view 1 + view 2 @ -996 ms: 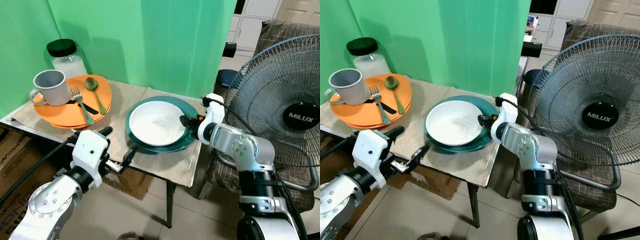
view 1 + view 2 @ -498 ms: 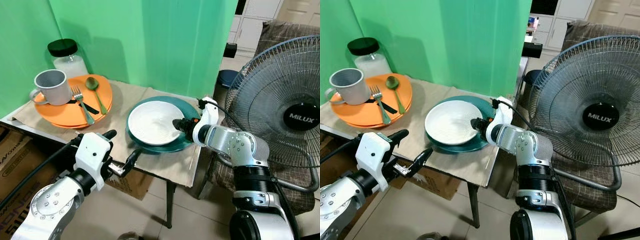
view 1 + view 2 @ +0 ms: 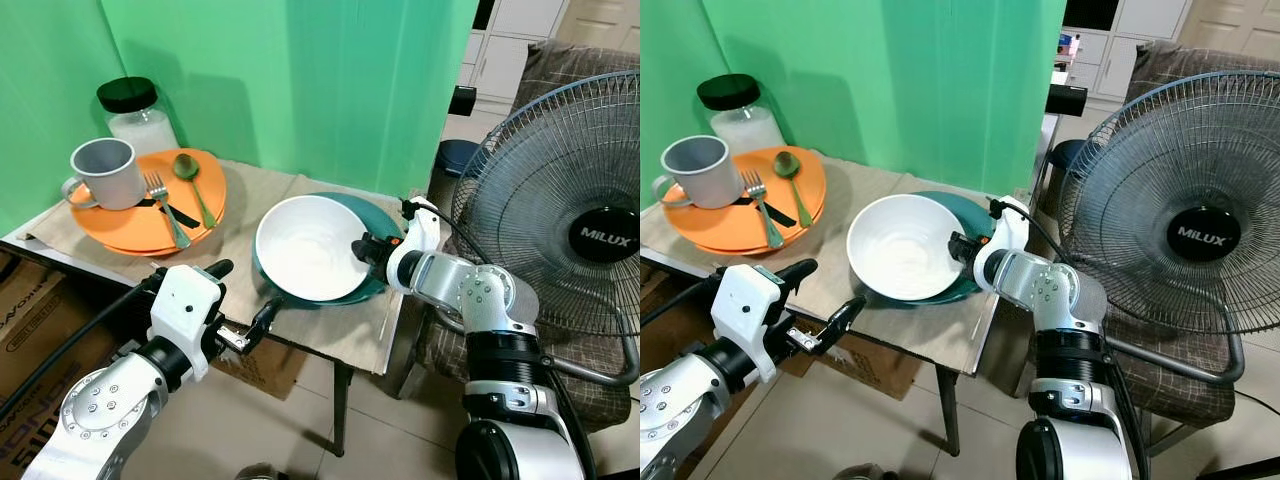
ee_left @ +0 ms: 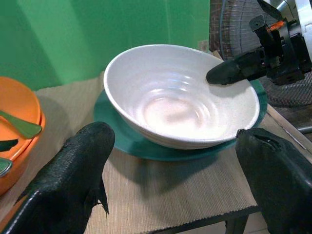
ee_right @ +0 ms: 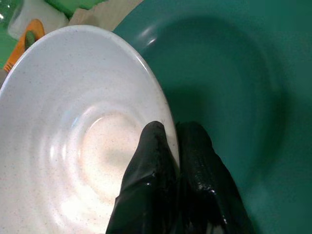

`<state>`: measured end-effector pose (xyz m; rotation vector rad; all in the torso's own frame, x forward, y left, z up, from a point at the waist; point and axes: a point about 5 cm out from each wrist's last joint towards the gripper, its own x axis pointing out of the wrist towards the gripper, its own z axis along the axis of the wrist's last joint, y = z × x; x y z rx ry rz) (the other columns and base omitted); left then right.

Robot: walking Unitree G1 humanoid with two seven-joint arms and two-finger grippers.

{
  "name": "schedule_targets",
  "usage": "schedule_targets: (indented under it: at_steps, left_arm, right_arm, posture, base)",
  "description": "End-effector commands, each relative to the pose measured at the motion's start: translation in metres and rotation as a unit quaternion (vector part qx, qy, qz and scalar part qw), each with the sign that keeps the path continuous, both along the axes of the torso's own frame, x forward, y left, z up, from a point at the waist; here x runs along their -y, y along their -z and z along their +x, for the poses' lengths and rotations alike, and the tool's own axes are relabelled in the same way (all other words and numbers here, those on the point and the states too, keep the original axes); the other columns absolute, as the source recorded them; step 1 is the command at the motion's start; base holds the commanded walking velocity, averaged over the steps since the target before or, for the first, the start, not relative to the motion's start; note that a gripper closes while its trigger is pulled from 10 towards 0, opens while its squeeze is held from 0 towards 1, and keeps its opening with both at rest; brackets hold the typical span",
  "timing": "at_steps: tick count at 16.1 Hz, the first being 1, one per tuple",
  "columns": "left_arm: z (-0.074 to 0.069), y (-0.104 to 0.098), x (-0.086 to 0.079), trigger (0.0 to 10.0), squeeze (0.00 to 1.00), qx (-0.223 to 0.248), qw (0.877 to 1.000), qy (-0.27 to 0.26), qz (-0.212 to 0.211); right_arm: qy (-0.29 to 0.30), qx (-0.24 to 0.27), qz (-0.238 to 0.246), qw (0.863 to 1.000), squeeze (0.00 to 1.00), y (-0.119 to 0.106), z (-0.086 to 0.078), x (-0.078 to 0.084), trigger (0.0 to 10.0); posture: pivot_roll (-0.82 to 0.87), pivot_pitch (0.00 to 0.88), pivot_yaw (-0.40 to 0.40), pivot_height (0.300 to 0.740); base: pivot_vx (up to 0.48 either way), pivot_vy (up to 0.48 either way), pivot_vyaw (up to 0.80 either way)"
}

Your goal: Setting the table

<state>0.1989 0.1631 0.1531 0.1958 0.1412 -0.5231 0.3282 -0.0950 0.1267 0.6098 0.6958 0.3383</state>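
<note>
At centre frame in the head views sits the white bowl (image 3: 308, 248), tipped up on its right side over the teal plate (image 3: 372, 282), with my right gripper (image 5: 176, 146) pinched shut on its rim, one finger inside and one outside. That grip is only a thin edge hold, so I judge the bowl could pivot or slip out and drop back onto the plate, chipping either; if it drags, it may shove the plate toward the near-right table edge (image 3: 385, 355).

Lower left, my left gripper (image 4: 175, 161) hovers off the table's front edge with its fingers spread wide, holding nothing. Upper left stands the orange plate (image 3: 120, 225) carrying a grey mug (image 3: 103, 173), fork (image 3: 163, 208) and spoon (image 3: 190, 177), with a black-lidded jar (image 3: 134, 112) behind.

Half a second ago the bowl lay flat in the plate; now its right rim is raised and it has shifted slightly left.
</note>
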Motion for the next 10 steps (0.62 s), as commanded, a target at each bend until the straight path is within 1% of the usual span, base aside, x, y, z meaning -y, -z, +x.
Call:
schedule_targets:
  at_steps: [1, 2, 3, 4, 5, 6, 7, 8, 9, 10]
  left_arm:
    - [0.000, -0.003, 0.001, 10.0, 0.00, 0.005, 1.000, 0.006, 0.003]
    - [0.001, -0.004, 0.001, 10.0, 0.00, 0.007, 1.000, 0.006, 0.003]
    - [0.002, -0.005, 0.001, 10.0, 0.00, 0.010, 1.000, 0.007, 0.004]
    - [0.003, -0.007, 0.003, 10.0, 0.00, 0.015, 1.000, 0.009, 0.002]
    - [0.005, -0.009, 0.007, 10.0, 0.00, 0.021, 1.000, 0.013, -0.002]
    - [0.005, -0.010, 0.009, 10.0, 0.00, 0.025, 1.000, 0.015, -0.005]
    - [0.007, -0.012, 0.014, 10.0, 0.00, 0.034, 0.999, 0.012, -0.012]
    - [0.007, -0.012, 0.014, 10.0, 0.00, 0.034, 0.999, 0.012, -0.012]
    - [0.008, -0.012, 0.016, 10.0, 0.00, 0.037, 0.999, 0.006, -0.014]
    - [0.014, -0.014, 0.023, 10.0, 0.00, 0.049, 0.998, -0.031, -0.030]
  right_arm:
    - [0.010, 0.028, 0.031, 0.999, 0.00, -0.016, 0.005, 0.000, 0.0]
    - [0.020, 0.042, 0.046, 0.998, 0.00, -0.023, 0.006, 0.003, 0.0]
    - [0.026, 0.062, 0.048, 0.997, 0.00, -0.031, 0.005, 0.008, 0.0]
    - [0.041, 0.098, 0.047, 0.993, 0.00, -0.044, 0.003, 0.017, 0.0]
    - [0.060, 0.156, 0.029, 0.985, 0.00, -0.061, -0.003, 0.033, 0.0]
    - [0.070, 0.194, 0.007, 0.978, 0.00, -0.070, -0.008, 0.042, 0.0]
    - [0.085, 0.253, -0.036, 0.963, 0.00, -0.084, -0.022, 0.055, 5.9]
    - [0.085, 0.253, -0.036, 0.963, 0.00, -0.084, -0.022, 0.055, 5.9]
    - [0.098, 0.275, -0.051, 0.955, 0.00, -0.089, -0.032, 0.061, 10.0]
    - [0.130, 0.318, -0.116, 0.932, 0.00, -0.094, -0.063, 0.078, 10.0]
  posture:
    - [0.11, 0.000, 0.026, 0.740]
    - [0.11, 0.000, 0.026, 0.740]
    - [0.11, 0.000, 0.026, 0.740]
    - [0.11, 0.000, 0.022, 0.740]
    - [0.11, 0.000, 0.019, 0.740]
    - [0.11, 0.000, 0.020, 0.740]
    - [0.10, 0.000, 0.023, 0.740]
    - [0.10, 0.000, 0.023, 0.740]
    - [0.09, 0.000, 0.024, 0.740]
    - [0.05, 0.000, 0.025, 0.740]
  base:
    - [0.000, 0.000, 0.00]
    - [0.000, 0.000, 0.00]
    - [0.000, 0.000, 0.00]
    - [0.000, 0.000, 0.00]
    - [0.000, 0.000, 0.00]
    - [0.000, 0.000, 0.00]
    - [0.000, 0.000, 0.00]
    - [0.000, 0.000, 0.00]
    - [0.000, 0.000, 0.00]
    - [0.000, 0.000, 0.00]
